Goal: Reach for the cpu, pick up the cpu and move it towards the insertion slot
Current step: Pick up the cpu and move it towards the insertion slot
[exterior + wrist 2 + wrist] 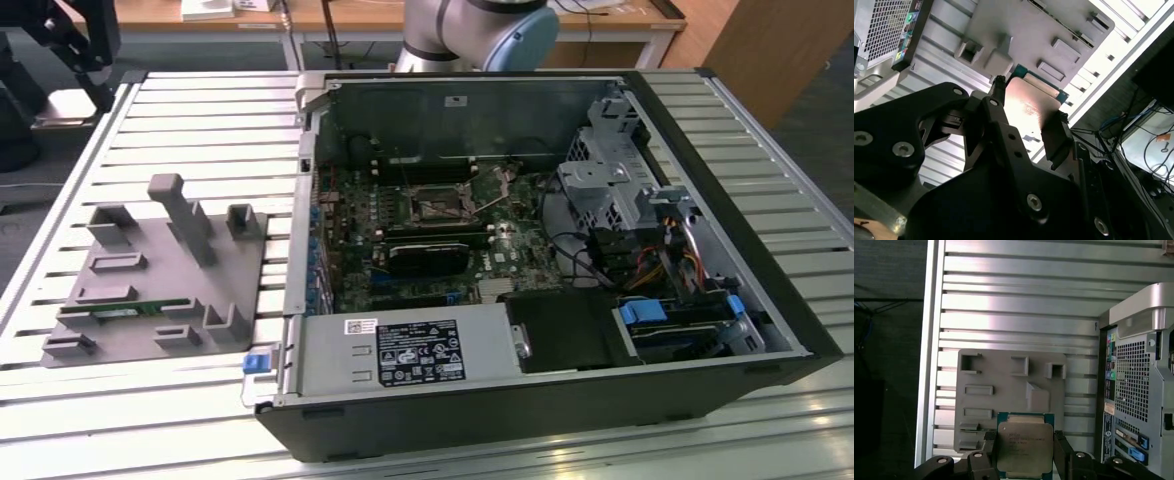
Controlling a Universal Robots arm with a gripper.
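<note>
My gripper (pixel 1025 454) is shut on the cpu (pixel 1025 442), a flat square chip with a silvery top and a thin green rim. Its black fingers (pixel 1061 450) press two opposite edges. In the second wrist view the cpu (pixel 1030 102) shows its shiny top between the fingers (pixel 1056 137) of the gripper (pixel 1026 119). The chip hangs in the air above the grey plastic tray (pixel 1004 390). In the exterior view the insertion slot (pixel 434 205), a square black socket framed in metal, lies on the motherboard inside the open computer case (pixel 694 130).
The grey tray (pixel 147 270) with upright posts sits on the slatted metal table (pixel 200 120) at the exterior view's left of the case; a green memory stick (pixel 134 312) lies in it. The arm's base (pixel 481 30) stands behind the case. The case's rear panel (pixel 1139 380) is well away from the gripper.
</note>
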